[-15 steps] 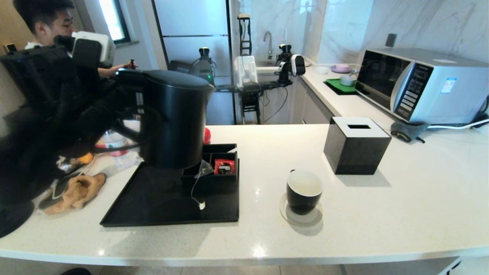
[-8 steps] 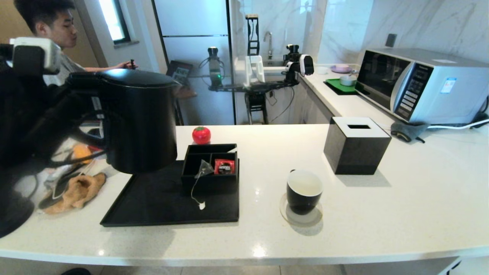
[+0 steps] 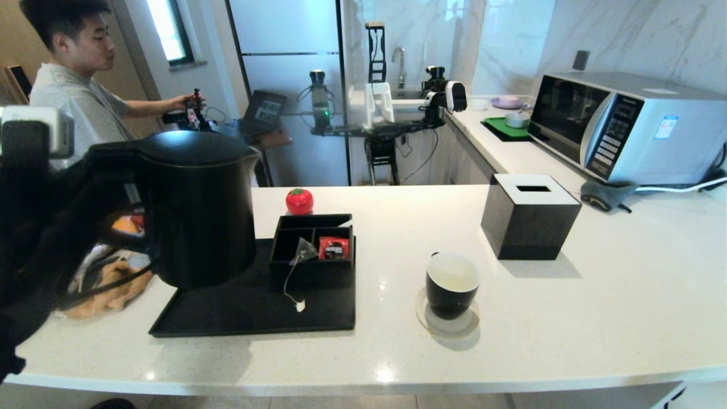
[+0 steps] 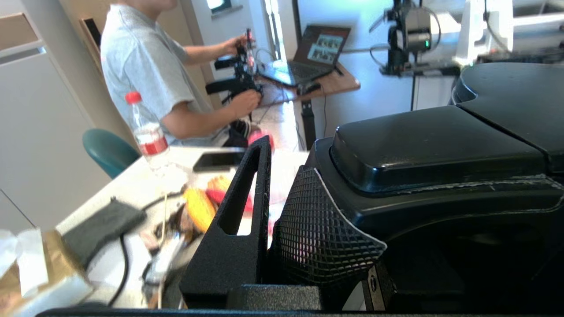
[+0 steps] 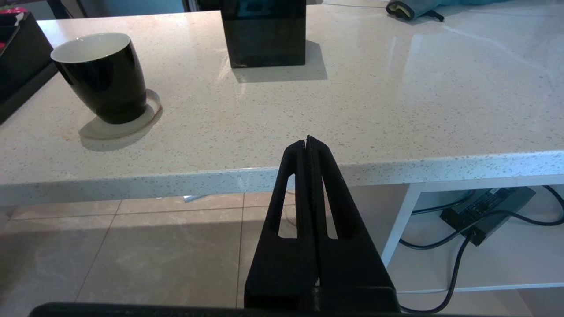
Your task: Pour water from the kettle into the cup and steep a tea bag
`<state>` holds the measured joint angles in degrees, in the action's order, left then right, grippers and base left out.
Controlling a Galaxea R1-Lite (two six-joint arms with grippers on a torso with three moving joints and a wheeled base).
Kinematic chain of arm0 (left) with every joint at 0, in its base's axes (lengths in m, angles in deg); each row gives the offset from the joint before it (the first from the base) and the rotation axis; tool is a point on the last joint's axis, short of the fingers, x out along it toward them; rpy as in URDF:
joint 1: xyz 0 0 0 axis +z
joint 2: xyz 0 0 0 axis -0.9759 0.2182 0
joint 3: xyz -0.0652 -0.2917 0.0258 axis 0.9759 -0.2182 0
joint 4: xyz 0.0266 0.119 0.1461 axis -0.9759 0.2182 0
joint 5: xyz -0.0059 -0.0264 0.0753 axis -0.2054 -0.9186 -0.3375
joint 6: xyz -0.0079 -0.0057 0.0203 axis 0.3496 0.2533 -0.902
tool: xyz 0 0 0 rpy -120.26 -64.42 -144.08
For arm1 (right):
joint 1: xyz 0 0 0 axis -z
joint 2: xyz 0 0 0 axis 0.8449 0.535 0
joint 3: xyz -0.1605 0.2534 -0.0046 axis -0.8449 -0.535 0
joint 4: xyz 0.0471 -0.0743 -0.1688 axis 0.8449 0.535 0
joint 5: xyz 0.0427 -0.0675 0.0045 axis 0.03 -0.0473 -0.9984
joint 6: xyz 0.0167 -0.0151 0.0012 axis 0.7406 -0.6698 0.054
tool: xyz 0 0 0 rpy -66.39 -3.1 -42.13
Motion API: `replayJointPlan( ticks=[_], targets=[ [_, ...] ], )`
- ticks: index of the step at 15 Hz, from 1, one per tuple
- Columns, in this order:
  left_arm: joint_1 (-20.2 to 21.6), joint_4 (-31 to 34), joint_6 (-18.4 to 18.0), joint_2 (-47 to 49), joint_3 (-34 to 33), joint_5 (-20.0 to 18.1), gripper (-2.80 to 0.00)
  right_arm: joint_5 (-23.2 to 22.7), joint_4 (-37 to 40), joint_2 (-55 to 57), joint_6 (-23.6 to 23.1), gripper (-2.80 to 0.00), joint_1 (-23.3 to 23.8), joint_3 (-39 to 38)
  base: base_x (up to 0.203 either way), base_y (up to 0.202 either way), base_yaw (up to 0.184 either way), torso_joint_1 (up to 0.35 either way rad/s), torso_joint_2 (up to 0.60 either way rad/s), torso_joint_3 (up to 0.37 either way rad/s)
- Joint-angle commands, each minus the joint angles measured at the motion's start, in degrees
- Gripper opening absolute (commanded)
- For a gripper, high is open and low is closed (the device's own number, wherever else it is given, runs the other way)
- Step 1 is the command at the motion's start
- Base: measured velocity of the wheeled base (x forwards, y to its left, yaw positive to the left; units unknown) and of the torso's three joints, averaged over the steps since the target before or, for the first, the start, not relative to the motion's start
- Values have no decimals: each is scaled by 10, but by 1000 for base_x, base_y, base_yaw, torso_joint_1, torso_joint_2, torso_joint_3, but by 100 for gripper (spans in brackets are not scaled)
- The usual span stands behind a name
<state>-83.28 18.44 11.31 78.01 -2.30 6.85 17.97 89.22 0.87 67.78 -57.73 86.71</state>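
The tall black kettle (image 3: 196,210) stands upright over the left end of the black tray (image 3: 250,315), its spout toward the cup; I cannot tell whether its base touches the tray. My left gripper (image 4: 286,176) is shut on the kettle's (image 4: 440,149) handle, and the arm (image 3: 51,227) covers that side. On a round coaster to the right of the tray sits the black cup (image 3: 452,284) (image 5: 99,75), white inside. The tea bag (image 3: 305,251) lies in a black compartment box on the tray, its string hanging to a white tag (image 3: 299,305). My right gripper (image 5: 308,141) is shut and empty, low before the counter's front edge.
A red sachet (image 3: 333,247) lies beside the tea bag. A black tissue box (image 3: 531,216) stands behind the cup, with a microwave (image 3: 625,125) at the back right. A red tomato-shaped thing (image 3: 299,200) sits behind the tray. Cloth and clutter (image 3: 108,281) lie left of it, a person beyond.
The kettle, held by my left gripper, has moved left from over the tray's middle to its left end and come down lower. The right gripper has not moved.
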Motion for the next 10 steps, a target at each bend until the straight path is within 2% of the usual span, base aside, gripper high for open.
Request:
replayJointPlan(
  ticks=[1, 5, 10],
  targets=[
    [3, -15, 0, 2, -25, 2, -280, 0, 0, 0, 0, -280, 0, 0, 0, 0, 0, 0, 0, 0],
    [20, -61, 8, 3, -78, 2, -280, 0, 0, 0, 0, -280, 0, 0, 0, 0, 0, 0, 0, 0],
    [34, -65, 38, -1, -122, 3, -280, 0, 0, 0, 0, -280, 0, 0, 0, 0, 0, 0, 0, 0]
  ],
)
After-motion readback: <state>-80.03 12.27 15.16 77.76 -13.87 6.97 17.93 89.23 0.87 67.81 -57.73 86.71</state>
